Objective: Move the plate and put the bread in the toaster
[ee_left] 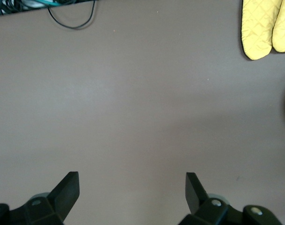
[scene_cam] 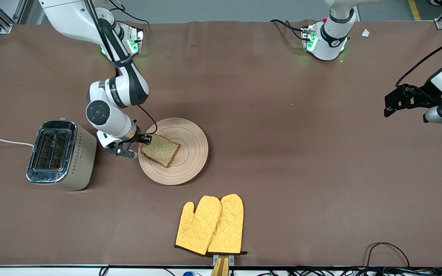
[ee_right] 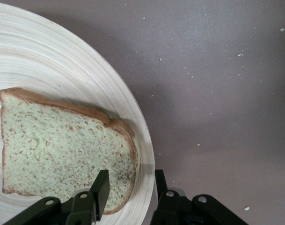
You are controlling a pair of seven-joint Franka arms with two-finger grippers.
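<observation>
The round light-wood plate [scene_cam: 190, 149] lies on the brown table with the bread [scene_cam: 160, 150] on its toaster-side half. My right gripper [scene_cam: 138, 147] is at the plate's rim beside the toaster [scene_cam: 61, 155]. In the right wrist view the gripper [ee_right: 131, 177] straddles the plate [ee_right: 62, 56] rim. One finger is above the corner of the bread [ee_right: 62, 145] and the other is above the rim's outer edge, and the gripper is still part open over the plate's rim. My left gripper [scene_cam: 391, 101] waits in the air at the left arm's end of the table. It is wide open [ee_left: 132, 176] over bare cloth.
A pair of yellow oven mitts [scene_cam: 211, 224] lies nearer to the front camera than the plate, also visible as mitts [ee_left: 266, 28] in the left wrist view. The toaster's white cord [scene_cam: 2, 141] runs off toward the table's edge. Crumbs dot the cloth beside the plate.
</observation>
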